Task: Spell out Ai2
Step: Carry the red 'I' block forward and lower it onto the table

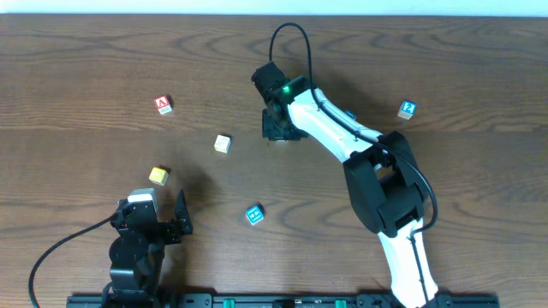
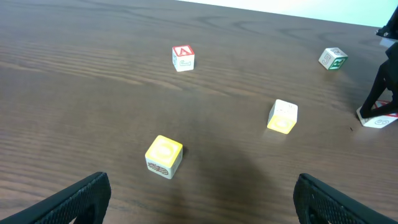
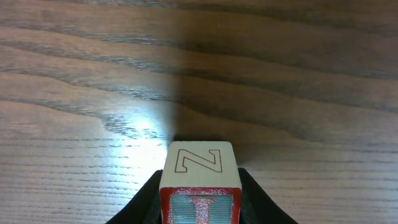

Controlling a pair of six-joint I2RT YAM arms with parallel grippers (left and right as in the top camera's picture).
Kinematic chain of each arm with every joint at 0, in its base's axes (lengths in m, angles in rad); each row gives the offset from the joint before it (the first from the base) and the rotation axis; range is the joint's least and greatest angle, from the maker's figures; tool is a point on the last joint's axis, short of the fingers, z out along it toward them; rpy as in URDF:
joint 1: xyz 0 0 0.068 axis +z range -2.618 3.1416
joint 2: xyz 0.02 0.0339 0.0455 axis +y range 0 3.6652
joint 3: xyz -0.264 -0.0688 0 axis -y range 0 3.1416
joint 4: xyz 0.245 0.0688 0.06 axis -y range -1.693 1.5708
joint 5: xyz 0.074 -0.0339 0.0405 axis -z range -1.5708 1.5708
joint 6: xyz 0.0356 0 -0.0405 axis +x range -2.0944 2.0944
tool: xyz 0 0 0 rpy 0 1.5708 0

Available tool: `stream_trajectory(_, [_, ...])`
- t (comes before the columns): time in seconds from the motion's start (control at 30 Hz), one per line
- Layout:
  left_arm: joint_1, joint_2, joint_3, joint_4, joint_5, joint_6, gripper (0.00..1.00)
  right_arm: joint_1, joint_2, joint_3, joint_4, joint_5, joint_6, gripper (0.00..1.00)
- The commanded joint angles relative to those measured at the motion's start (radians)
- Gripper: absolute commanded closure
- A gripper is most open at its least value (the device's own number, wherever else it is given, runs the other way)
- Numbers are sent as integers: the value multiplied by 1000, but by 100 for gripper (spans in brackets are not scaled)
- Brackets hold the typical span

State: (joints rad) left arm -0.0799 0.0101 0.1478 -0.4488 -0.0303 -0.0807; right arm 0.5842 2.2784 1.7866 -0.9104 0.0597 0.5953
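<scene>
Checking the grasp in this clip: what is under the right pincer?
Between the right pincer's fingers sits a wooden block, red-edged, with an outlined Z or N on its upper face, resting on the table. Overhead, the pincer covers it almost entirely, and its lower faces stay hidden.

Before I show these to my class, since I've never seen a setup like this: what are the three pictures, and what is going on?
These show two robot arms at a wooden table. One picture looks down from above; the other two come from cameras on each arm's wrist. The right gripper has its fingers closed on a red-edged block with a Z-like mark on top. The left gripper is open and holds nothing. Loose on the table lie a red A block, a cream block, a yellow block and three blue blocks.
</scene>
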Motion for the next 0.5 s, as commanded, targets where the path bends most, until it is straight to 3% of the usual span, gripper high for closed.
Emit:
stream_trajectory(0.0, [3, -6, -19, -3, -9, 6, 5, 7, 2, 18, -4, 19, 25, 75])
stream_trajectory(0.2, [3, -6, -19, -3, -9, 7, 5, 7, 2, 18, -2, 19, 29, 64])
stream_trajectory(0.47, [3, -6, -19, -3, -9, 7, 5, 7, 2, 18, -2, 23, 29, 60])
